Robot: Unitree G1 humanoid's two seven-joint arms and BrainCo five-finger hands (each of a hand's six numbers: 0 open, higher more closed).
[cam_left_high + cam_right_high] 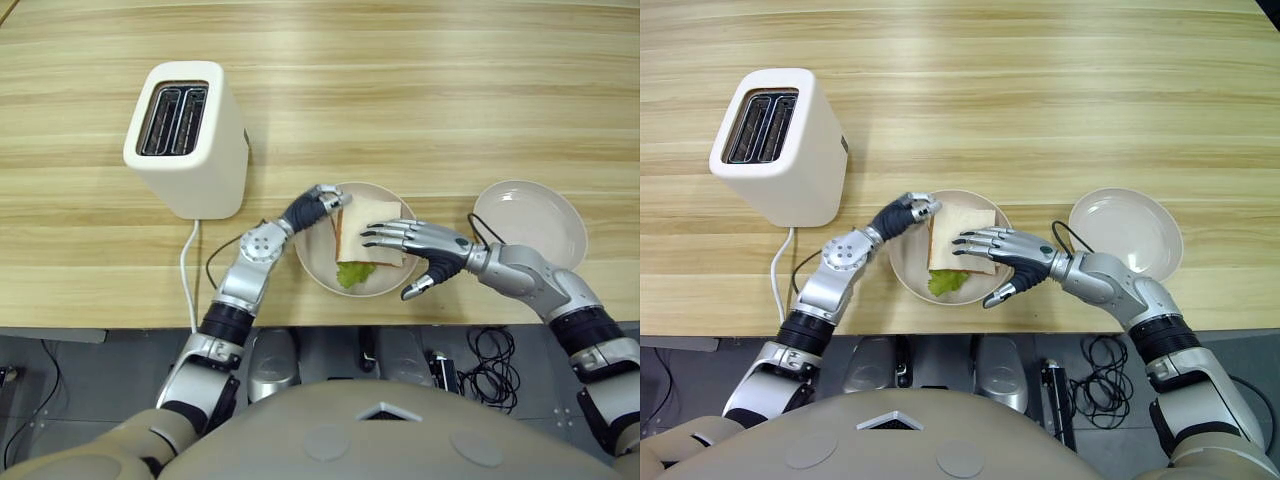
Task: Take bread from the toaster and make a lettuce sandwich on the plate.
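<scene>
Sandwich (366, 225) at bottom centre looks stacked; left robot hand (310, 208) curled at its edge, right robot hand (422, 250) spread open over it, probably just needs to lift away gently.

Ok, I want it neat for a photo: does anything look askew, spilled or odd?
The top bread slice sits a little askew on the lower one, and a lettuce leaf sticks out from under it at its near-left corner, onto the plate. Nothing looks spilled or damaged.
</scene>
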